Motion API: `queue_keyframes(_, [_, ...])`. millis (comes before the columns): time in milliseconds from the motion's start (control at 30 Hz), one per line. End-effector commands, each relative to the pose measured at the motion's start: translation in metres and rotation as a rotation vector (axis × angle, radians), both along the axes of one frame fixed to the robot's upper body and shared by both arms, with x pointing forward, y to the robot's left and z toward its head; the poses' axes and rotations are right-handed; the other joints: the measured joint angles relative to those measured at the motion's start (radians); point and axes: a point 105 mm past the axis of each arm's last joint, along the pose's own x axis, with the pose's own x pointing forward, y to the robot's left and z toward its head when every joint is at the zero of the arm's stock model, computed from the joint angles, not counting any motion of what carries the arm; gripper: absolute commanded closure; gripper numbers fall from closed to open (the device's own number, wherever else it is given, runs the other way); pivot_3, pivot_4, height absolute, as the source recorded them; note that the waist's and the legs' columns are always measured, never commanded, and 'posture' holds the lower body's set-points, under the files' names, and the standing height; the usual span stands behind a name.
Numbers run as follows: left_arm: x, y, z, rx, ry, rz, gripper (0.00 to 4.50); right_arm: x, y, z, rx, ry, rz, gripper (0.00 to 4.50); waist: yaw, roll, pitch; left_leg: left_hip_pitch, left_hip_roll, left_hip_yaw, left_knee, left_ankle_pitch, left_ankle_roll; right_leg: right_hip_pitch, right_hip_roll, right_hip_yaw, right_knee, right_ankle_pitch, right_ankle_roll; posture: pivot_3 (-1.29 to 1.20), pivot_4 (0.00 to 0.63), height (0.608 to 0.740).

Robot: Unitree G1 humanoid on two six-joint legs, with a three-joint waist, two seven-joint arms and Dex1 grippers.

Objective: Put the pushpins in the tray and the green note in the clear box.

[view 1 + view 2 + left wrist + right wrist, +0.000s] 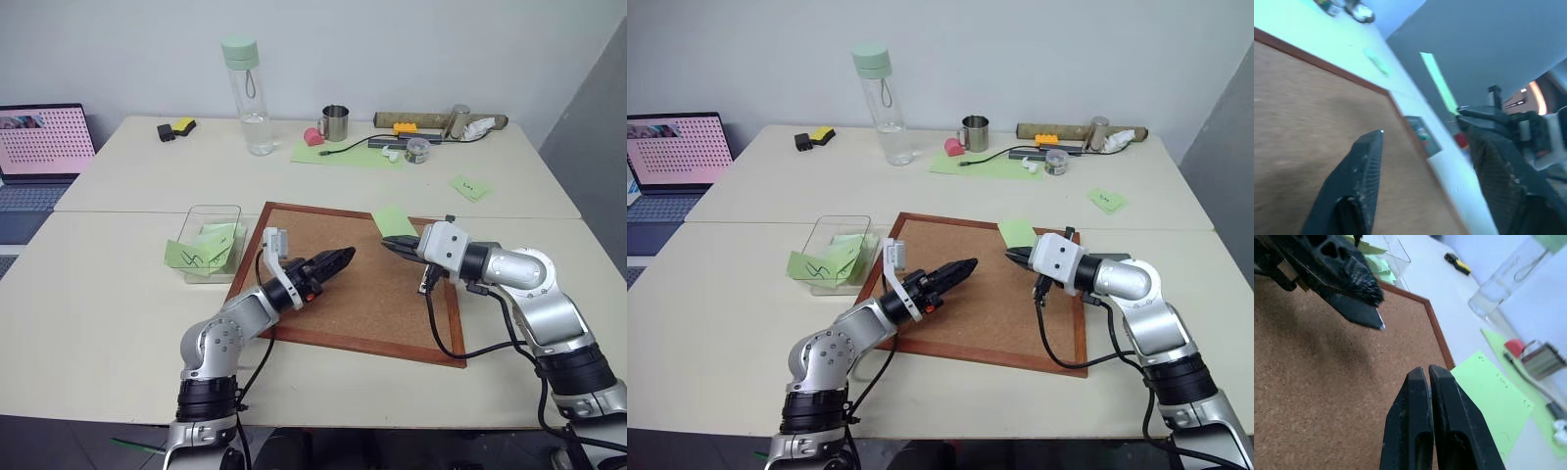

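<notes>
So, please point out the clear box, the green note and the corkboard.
clear box (199, 211): left eye view, far rim.
green note (394, 221): left eye view, middle of the paper.
corkboard (362, 294): left eye view, bare cork.

Plain green note (395, 221) held in right gripper above corkboard's far edge; clear box (212, 242) w/ scribbled notes left of board.

Bare corkboard (362, 294) between both hands; scribbled notes (201, 253) crowding clear box (196, 217).
</notes>
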Motion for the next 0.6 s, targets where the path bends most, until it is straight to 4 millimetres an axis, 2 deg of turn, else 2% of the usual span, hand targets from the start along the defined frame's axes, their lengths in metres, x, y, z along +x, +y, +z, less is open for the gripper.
queue_keyframes(33, [0.002,-0.01,0.019,-0.082,-0.028,-0.014,0.65,-0.011,0.011,0.013,-0.057,-0.109,0.084,4.5,0.0,0.0,0.0,0.0,0.0,0.0,0.0,0.0,0.0,0.0,0.0,0.0,0.0,0.0,0.0,0.0,0.15,0.74])
queue_keyframes(67, [0.003,-0.01,0.022,-0.118,-0.018,-0.015,0.51,-0.012,0.011,0.012,-0.068,-0.117,0.092,4.5,0.0,0.0,0.0,0.0,0.0,0.0,0.0,0.0,0.0,0.0,0.0,0.0,0.0,0.0,0.0,0.0,0.15,0.74])
queue_keyframes(167, [0.006,-0.019,0.028,-0.154,-0.01,-0.038,0.51,-0.015,0.014,0.011,-0.093,-0.14,0.119,4.5,0.001,0.0,0.0,0.0,0.0,0.0,0.0,0.0,-0.001,0.0,0.0,0.0,0.0,0.0,0.0,0.0,0.15,0.74])
queue_keyframes(567, [0.016,-0.048,0.023,-0.14,0.009,-0.076,0.51,-0.025,0.017,0.006,-0.13,-0.156,0.163,4.5,0.002,-0.001,0.0,0.0,0.0,0.0,0.001,0.001,-0.002,0.0,0.0,0.0,0.0,0.0,0.0,0.0,0.15,0.74])
queue_keyframes(600, [0.017,-0.049,0.023,-0.14,0.008,-0.074,0.67,-0.025,0.017,0.006,-0.13,-0.155,0.165,4.5,0.002,-0.001,0.0,0.0,0.0,0.0,0.001,0.001,-0.002,0.0,0.0,0.0,0.0,0.0,0.0,0.0,0.15,0.74])
